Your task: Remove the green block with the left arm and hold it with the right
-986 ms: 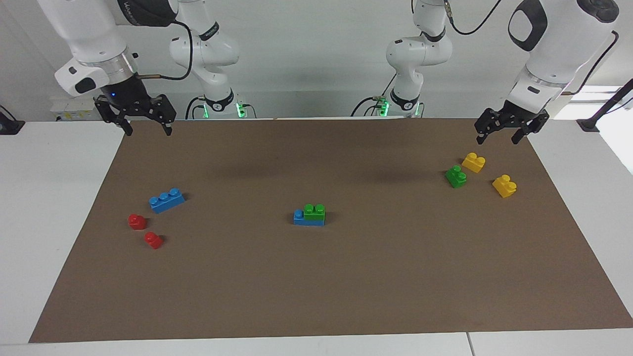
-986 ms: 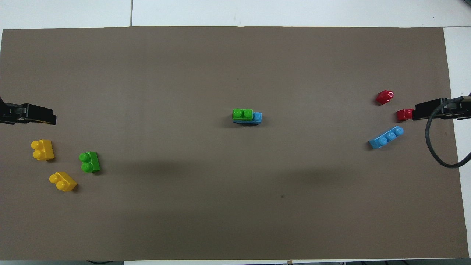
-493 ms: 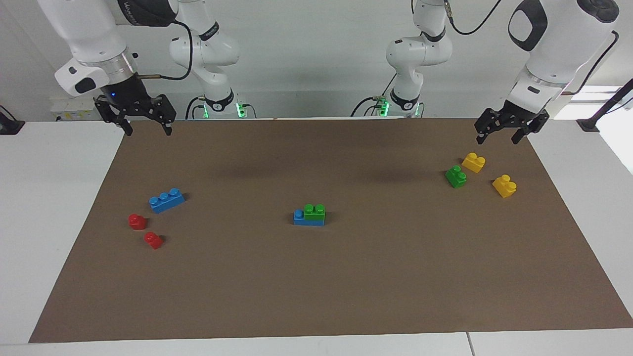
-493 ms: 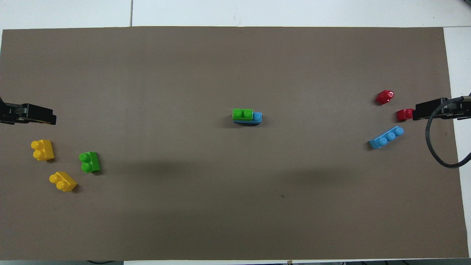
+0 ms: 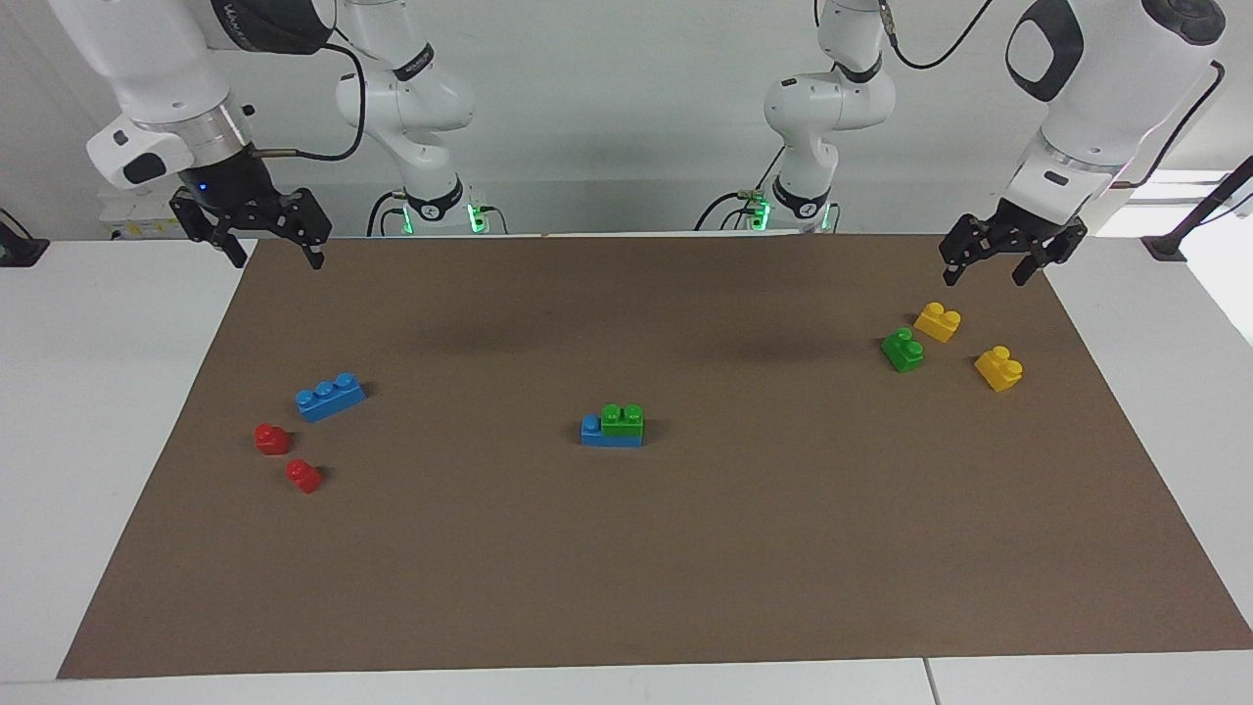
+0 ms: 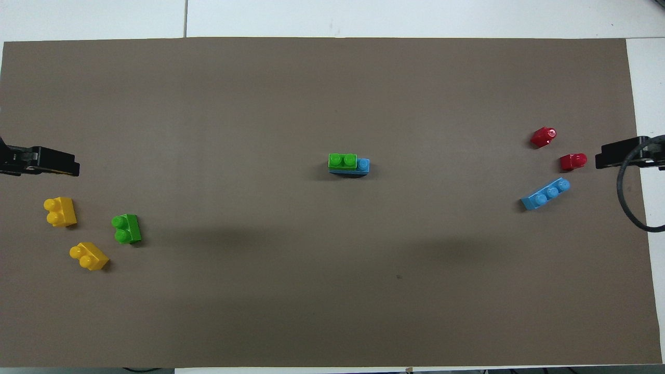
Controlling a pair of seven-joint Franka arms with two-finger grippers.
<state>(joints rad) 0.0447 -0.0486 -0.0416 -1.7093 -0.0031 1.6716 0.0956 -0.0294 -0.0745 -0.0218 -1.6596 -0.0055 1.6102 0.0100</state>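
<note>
A green block (image 5: 623,419) sits pressed on a blue brick (image 5: 593,433) at the middle of the brown mat; it also shows in the overhead view (image 6: 343,161). A second green block (image 5: 903,350) (image 6: 126,229) lies loose toward the left arm's end. My left gripper (image 5: 984,275) (image 6: 57,162) hangs open and empty in the air over the mat's edge by the yellow bricks. My right gripper (image 5: 277,257) (image 6: 615,155), with the silver wrist ring, hangs open and empty over the mat's edge at the right arm's end.
Two yellow bricks (image 5: 937,321) (image 5: 998,368) lie beside the loose green block. A blue three-stud brick (image 5: 331,397) and two red bricks (image 5: 272,439) (image 5: 303,476) lie toward the right arm's end. The brown mat (image 5: 685,568) covers the table.
My right gripper has drifted outward toward its own end of the table, uncovering the end of a red brick in the overhead view. The left arm and all bricks have not moved.
</note>
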